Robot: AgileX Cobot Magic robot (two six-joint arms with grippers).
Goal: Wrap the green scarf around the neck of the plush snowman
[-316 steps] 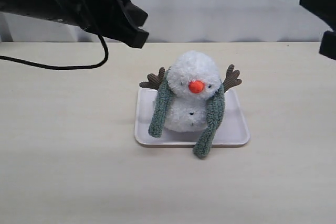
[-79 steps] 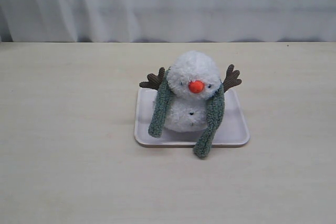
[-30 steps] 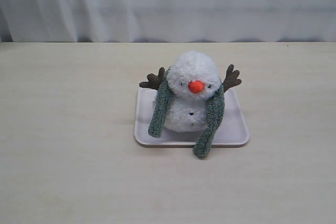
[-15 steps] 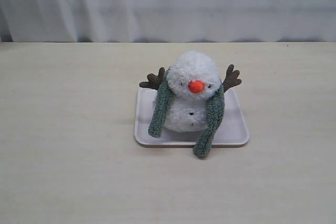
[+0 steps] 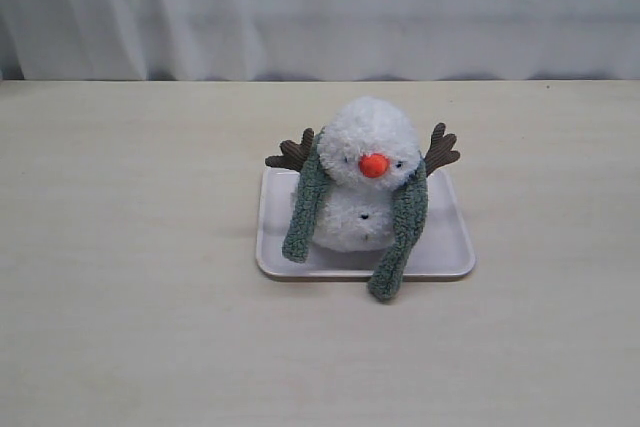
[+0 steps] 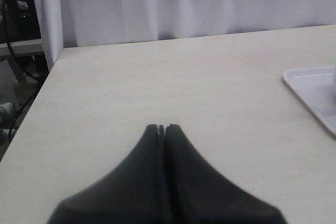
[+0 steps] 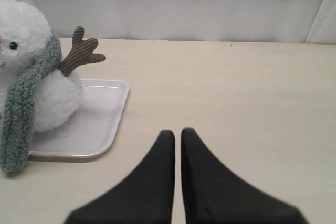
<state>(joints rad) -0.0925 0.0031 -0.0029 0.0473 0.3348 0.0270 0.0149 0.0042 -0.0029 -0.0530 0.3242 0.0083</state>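
Observation:
The plush snowman [image 5: 368, 137] sits upright on a white tray [image 5: 450, 247] at the table's middle. The green scarf [image 5: 302, 209] is draped behind the snowman's neck [image 5: 352, 187], and its two ends hang down the front on either side, uncrossed; the longer end reaches over the tray's front rim. Neither arm shows in the exterior view. My left gripper [image 6: 161, 127] is shut and empty over bare table, away from the tray. My right gripper [image 7: 177, 132] is shut and empty, well away from the tray, apart from the snowman [image 7: 52, 98] and the scarf [image 7: 23, 103].
A white curtain hangs behind the table's far edge. The tray's corner [image 6: 315, 90] shows at the side of the left wrist view, and the table's side edge lies beyond the left gripper. The tray's rim [image 7: 100, 145] lies well away from the right gripper.
Both arms, seen at the exterior view's upper corners 10.5 s ago, have left that view. Snowman, scarf and tray have not moved.

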